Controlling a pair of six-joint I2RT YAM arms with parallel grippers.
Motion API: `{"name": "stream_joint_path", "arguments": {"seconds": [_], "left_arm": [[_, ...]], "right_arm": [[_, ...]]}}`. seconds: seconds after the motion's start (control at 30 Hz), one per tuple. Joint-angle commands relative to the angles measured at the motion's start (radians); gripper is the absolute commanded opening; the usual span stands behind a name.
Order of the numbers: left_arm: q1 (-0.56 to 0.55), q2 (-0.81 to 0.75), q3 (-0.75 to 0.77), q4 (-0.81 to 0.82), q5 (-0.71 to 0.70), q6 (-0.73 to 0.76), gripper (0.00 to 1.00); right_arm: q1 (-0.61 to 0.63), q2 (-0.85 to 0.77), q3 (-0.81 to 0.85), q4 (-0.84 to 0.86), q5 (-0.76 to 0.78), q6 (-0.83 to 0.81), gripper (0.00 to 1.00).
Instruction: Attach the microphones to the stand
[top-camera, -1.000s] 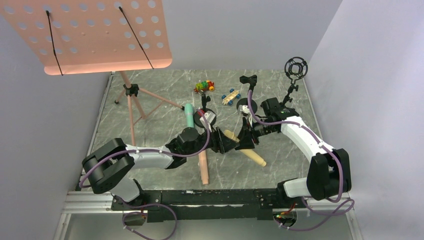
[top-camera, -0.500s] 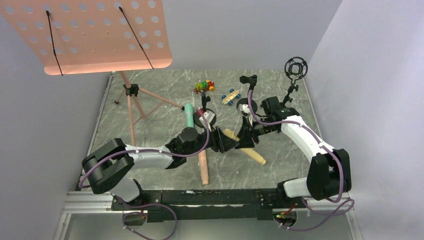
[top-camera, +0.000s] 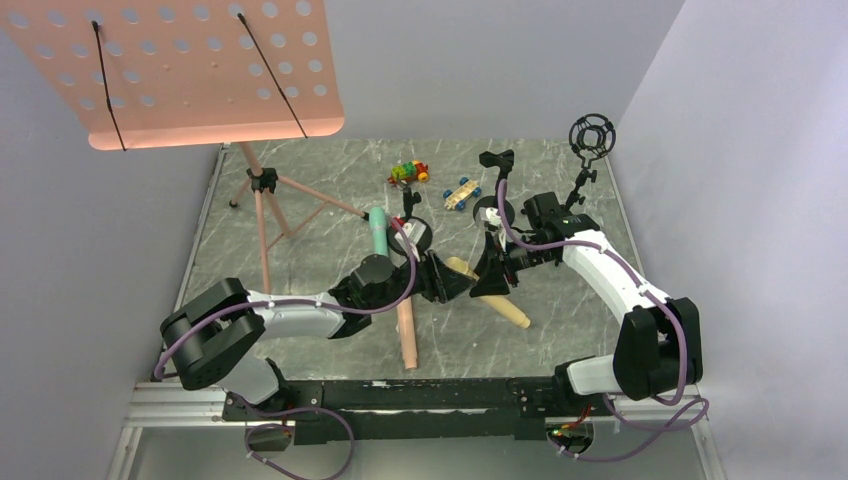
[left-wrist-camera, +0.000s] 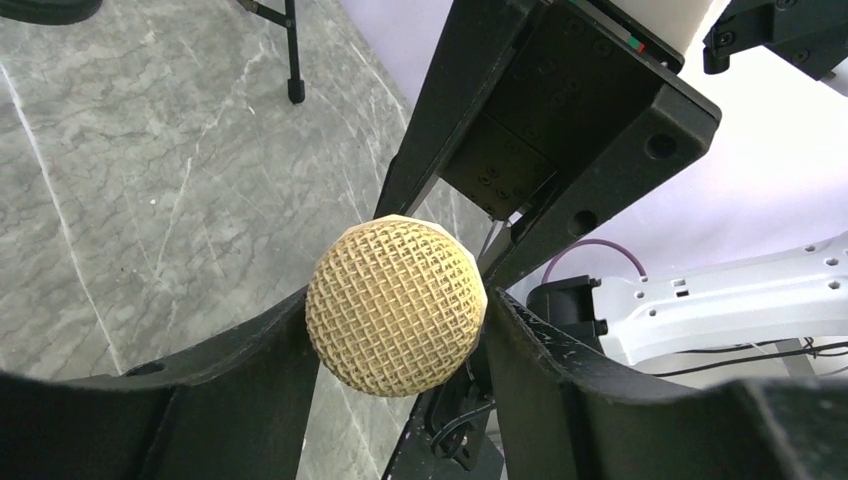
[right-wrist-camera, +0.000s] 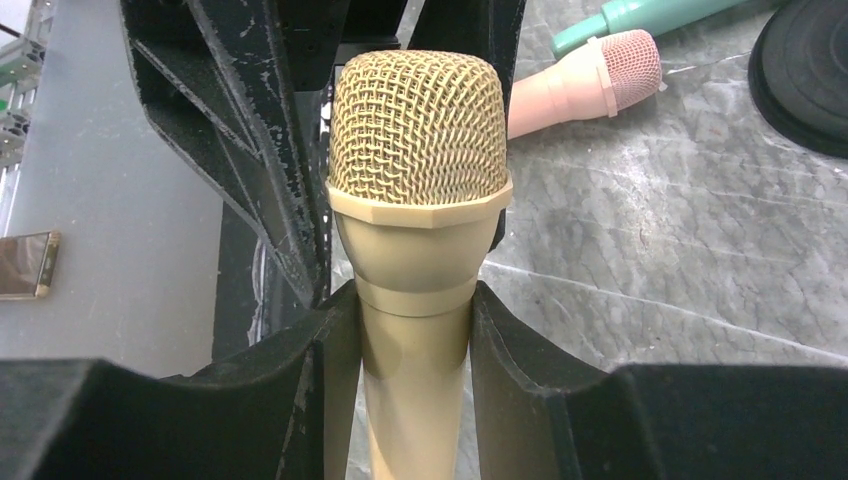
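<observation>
Over the middle of the worktop (top-camera: 330, 165), yellow microphone (right-wrist-camera: 418, 130) held by the right fingers alone, mesh head toward the left, handle slanting away to the near right; tail end on the worktop or just off it, impossible to tell. Right fingers (top-camera: 494, 274) clenched on the neck just below the head, one on each side, tight against the plastic. Left fingers (top-camera: 455, 285) closing around the mesh head itself, not yet gripping it. Just near and left of that, pink microphone (right-wrist-camera: 585, 80) flat on the worktop, head end tucked under the left arm in the overhead view, handle pointing toward the near edge. Farther back, green microphone (top-camera: 377, 230) also lying flat, near end hidden under the left arm, far end just left of a short black stand (top-camera: 416, 236) with a round base. Behind the right fingers, clip stand (top-camera: 497, 160), upright. At the far right corner, ring stand (top-camera: 592, 136), upright, close to the wall. At the far middle, well apart from the arms, green and red toy car (top-camera: 408, 173) and blue-wheeled toy car (top-camera: 462, 193). At the far left, pink music stand (top-camera: 180, 70) on thin legs, perforated tray high over the worktop's edge
</observation>
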Motion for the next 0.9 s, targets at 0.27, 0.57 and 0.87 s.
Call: {"name": "stream_joint_path", "arguments": {"seconds": [0.27, 0.57, 0.87], "left_arm": [[0.015, -0.052, -0.022, 0.078, -0.001, -0.034, 0.73], [0.015, -0.019, -0.006, 0.089, 0.017, -0.044, 0.7], [0.015, -0.006, 0.025, 0.044, 0.019, -0.022, 0.63]], "right_arm": [[-0.002, 0.004, 0.039, -0.016, -0.04, -0.054, 0.25], [-0.001, 0.007, 0.039, -0.022, -0.041, -0.059, 0.25], [-0.002, 0.014, 0.042, -0.03, -0.041, -0.066, 0.25]]}}
